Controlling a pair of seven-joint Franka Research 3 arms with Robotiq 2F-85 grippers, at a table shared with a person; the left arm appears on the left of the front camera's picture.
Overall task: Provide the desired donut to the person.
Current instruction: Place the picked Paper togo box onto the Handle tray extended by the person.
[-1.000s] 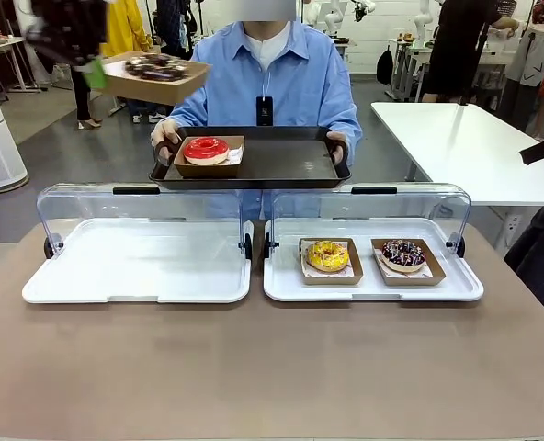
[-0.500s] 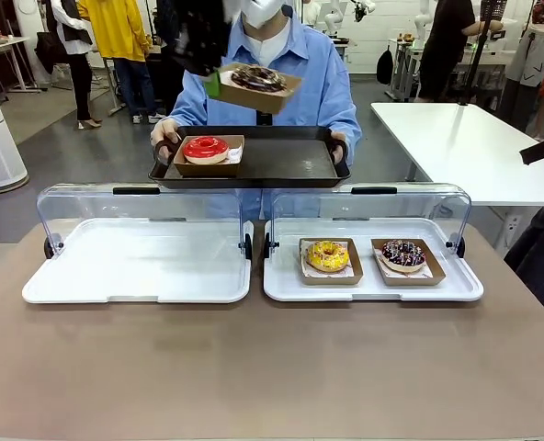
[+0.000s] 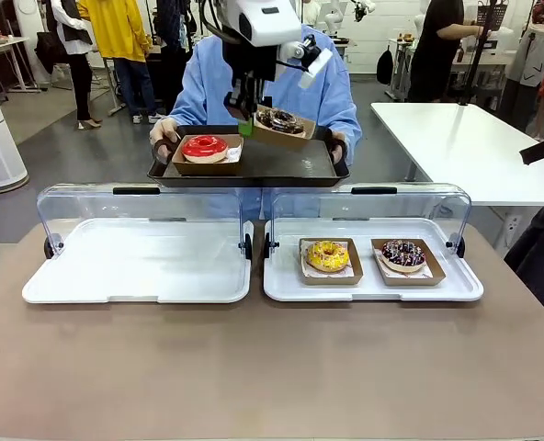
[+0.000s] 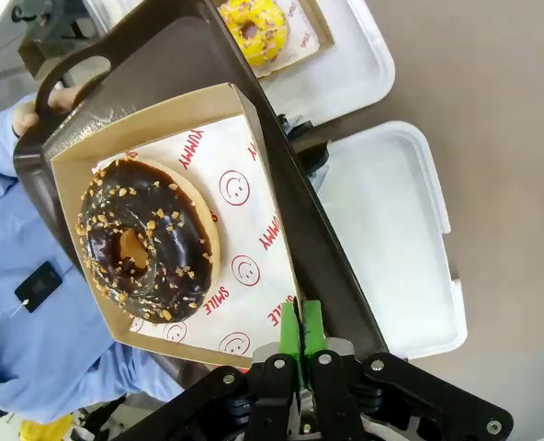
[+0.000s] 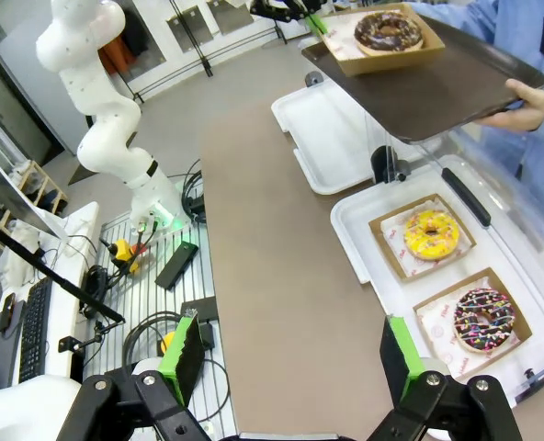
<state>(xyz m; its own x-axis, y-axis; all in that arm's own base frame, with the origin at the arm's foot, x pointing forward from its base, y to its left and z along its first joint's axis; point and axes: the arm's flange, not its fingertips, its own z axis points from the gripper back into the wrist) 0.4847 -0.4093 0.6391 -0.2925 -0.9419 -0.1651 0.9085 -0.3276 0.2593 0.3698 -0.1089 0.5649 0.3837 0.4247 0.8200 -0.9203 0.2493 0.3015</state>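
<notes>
Left tool (image 4: 301, 342): green pads pressed together on the near rim of the cardboard tray (image 4: 254, 165), so it is clamped on that edge alone. Just beyond the pads, printed paper liner (image 4: 254, 266); past that, the chocolate donut (image 4: 146, 241) with nut crumbs, lying flat in the tray. Tray hangs above the person's dark serving tray (image 3: 281, 161), right half; whether its base touches is not resolvable from the front view.

Handling, judged: load light, but thin card held by one rim will flex and sag at the far end. Glaze soft and easily marred, so hold the card, never the donut. Keep it level; donut could slide on the paper.

Farther, beside the tool on the same serving tray: red donut (image 3: 206, 148). Person (image 3: 300, 83) grips both handles.

Right tool (image 5: 290, 354): jaws spread wide, nothing between, over the counter (image 5: 272, 239).

Hidden: left arm covers part of the person's chest; the tray's underside is out of sight.
</notes>
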